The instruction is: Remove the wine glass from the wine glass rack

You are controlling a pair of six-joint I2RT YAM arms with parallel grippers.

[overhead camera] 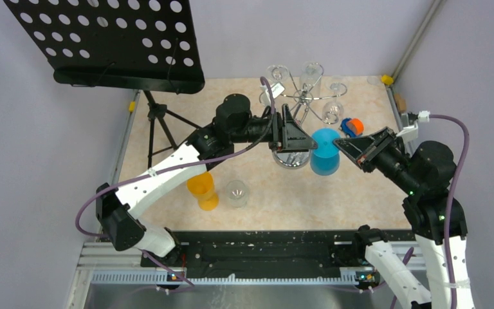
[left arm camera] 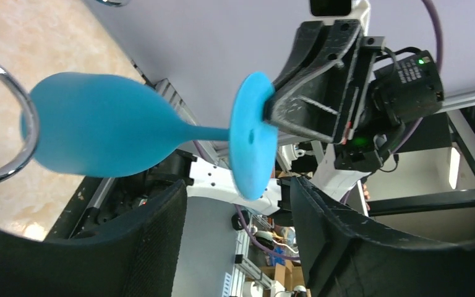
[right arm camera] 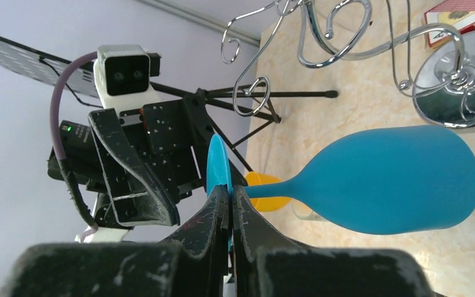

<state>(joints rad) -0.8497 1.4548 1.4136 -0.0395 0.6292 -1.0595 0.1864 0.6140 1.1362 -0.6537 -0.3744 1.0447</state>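
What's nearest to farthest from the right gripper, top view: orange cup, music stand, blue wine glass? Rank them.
1. blue wine glass, held in the right gripper.
2. orange cup, front left.
3. music stand, far left corner.

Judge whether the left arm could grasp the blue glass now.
Probably yes: the left hand is open, the foot of the blue glass just ahead of its gap, nothing between. The right hand pinches that foot's rim, so room is tight.

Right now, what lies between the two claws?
The blue wine glass; the top view shows it, the right claw pinching its foot.
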